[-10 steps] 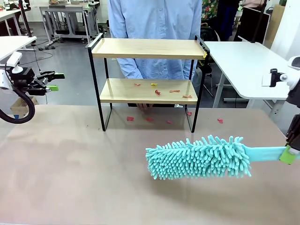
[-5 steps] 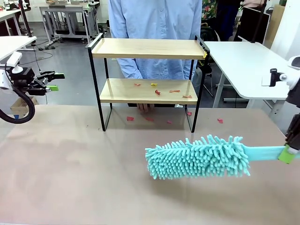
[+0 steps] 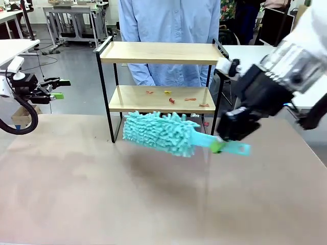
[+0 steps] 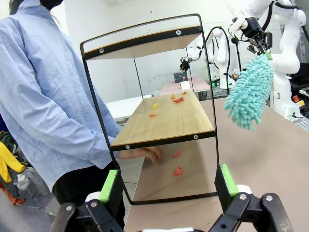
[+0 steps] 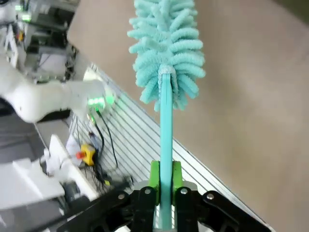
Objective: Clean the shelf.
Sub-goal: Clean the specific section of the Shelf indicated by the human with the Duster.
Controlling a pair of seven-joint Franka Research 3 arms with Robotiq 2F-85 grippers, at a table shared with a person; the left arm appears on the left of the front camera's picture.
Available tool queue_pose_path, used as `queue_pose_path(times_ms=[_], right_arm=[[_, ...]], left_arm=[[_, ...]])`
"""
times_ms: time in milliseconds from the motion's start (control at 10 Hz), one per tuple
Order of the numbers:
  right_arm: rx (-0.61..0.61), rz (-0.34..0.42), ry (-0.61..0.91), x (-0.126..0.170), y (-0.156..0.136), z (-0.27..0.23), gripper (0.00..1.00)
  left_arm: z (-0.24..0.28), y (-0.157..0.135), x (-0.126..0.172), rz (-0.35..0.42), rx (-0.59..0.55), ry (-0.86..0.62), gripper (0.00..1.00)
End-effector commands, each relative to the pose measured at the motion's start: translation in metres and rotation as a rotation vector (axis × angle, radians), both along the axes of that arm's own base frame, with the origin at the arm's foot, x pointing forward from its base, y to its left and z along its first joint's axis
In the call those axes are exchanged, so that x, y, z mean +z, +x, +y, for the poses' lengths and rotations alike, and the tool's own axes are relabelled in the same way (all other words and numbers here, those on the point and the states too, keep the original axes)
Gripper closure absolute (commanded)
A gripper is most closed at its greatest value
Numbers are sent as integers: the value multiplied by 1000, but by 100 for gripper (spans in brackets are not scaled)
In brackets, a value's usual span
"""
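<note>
Swung in from 3 o'clock since a second ago, the right gripper (image 3: 218, 146) clamps the teal duster (image 3: 161, 131) by its handle, head just before the shelf (image 3: 161, 53) standing at 12 o'clock on the tabletop (image 3: 92, 194). At 9 o'clock the left gripper (image 3: 59, 88) is spread wide.

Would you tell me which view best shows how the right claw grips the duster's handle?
The right wrist view: the right claw is close up, its green pads shut on the duster's handle. The front view blurs it; the left wrist view shows it small, far off.
</note>
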State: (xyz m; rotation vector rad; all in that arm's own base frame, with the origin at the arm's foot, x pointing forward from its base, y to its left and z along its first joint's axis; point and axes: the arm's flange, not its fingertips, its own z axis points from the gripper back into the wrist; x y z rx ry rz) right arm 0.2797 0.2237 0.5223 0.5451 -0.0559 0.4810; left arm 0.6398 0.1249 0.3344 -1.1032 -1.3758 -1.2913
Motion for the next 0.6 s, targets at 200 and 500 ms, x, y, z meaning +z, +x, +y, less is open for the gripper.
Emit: queue_pose_path(times_ms=[200, 500], right_arm=[[76, 87, 128, -1, -13, 45, 87], [-42, -18, -21, -11, -8, 40, 87]], left_arm=[[-1, 0, 3, -11, 1, 4, 0], [-1, 0, 3, -11, 1, 4, 0]])
